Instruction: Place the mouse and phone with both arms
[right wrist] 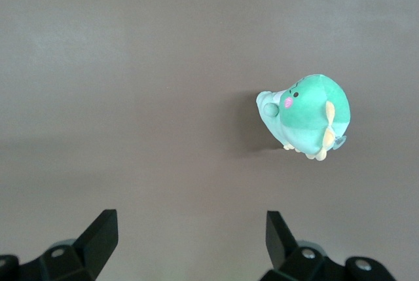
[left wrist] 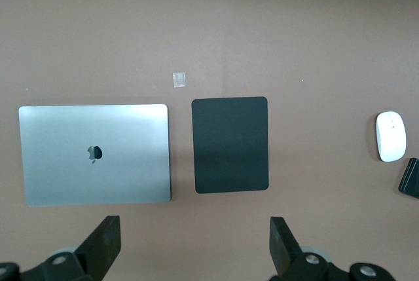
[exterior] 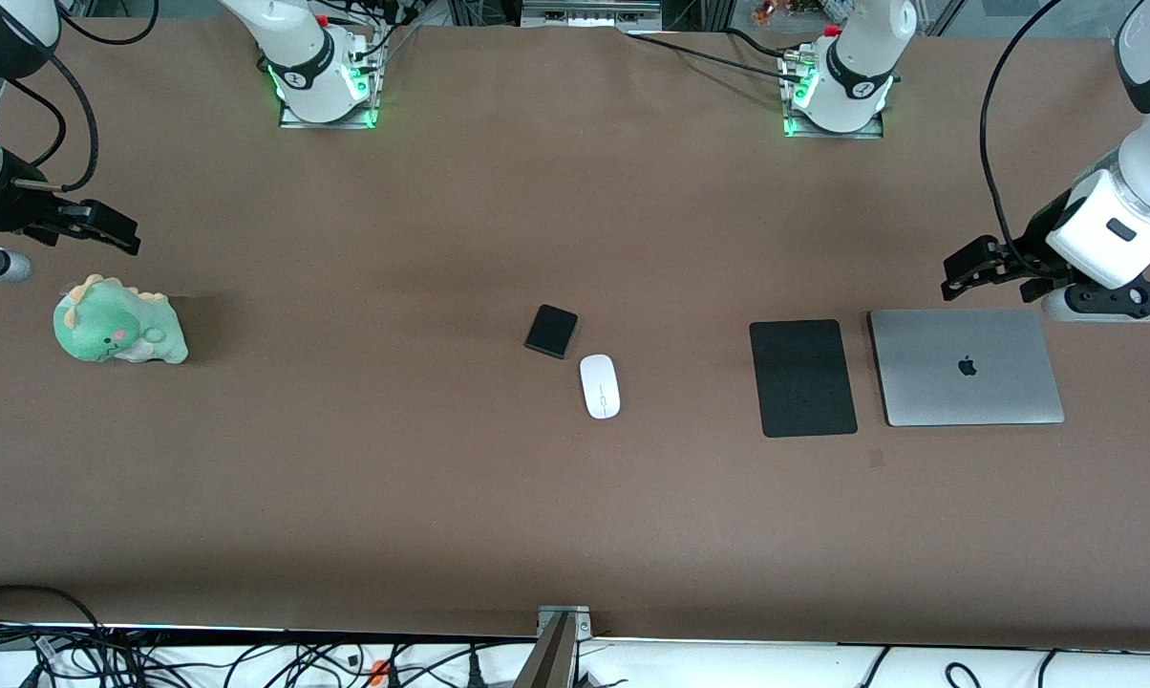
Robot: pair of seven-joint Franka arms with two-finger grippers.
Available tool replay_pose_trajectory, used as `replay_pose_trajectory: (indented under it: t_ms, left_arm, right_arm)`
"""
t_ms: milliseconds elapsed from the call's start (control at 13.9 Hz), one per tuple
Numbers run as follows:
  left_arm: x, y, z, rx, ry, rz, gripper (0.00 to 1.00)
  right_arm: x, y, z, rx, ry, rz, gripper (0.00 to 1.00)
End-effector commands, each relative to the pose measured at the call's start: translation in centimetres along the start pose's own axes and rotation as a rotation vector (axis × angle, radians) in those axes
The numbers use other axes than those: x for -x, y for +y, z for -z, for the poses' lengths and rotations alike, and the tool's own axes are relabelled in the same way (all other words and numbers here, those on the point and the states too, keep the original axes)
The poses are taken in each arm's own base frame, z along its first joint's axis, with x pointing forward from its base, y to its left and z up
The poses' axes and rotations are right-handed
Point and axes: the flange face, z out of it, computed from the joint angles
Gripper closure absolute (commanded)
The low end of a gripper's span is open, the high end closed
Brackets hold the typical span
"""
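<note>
Nothing's placed yet, I judge: mouse [exterior: 599, 385] and phone [exterior: 550, 331] lie mid-bench (untouched), left tool [left wrist: 195, 242] and right tool [right wrist: 191, 238] both wide, empty.

- The mouse [exterior: 599, 385] looks like smooth, glossy white plastic.
- The phone [exterior: 551, 331] is a plain matt black slab.
- The mouse pad [exterior: 802, 377] is flat, matt black.
- The laptop [exterior: 965, 367] has a brushed grey metal lid.
- The dinosaur toy [exterior: 118, 321] is soft green plush.
- The table [exterior: 575, 516] has a matt brown cover.
</note>
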Motion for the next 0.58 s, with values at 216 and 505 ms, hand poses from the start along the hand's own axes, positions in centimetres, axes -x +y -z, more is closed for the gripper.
replay_pose_trajectory:
  t_ms: [216, 505]
  left_arm:
    - [-0.4, 0.1, 0.1, 0.018, -0.025, -0.023, 0.0]
    - [-0.7, 0.0, -0.7, 0.016, -0.038, -0.026, 0.0]
  right_arm:
    - [-0.6, -1.8, -2.9, -0.005, -0.091, 0.029, 0.0]
    - [-0.8, -2.2, -3.5, -0.008, -0.103, 0.028, 0.0]
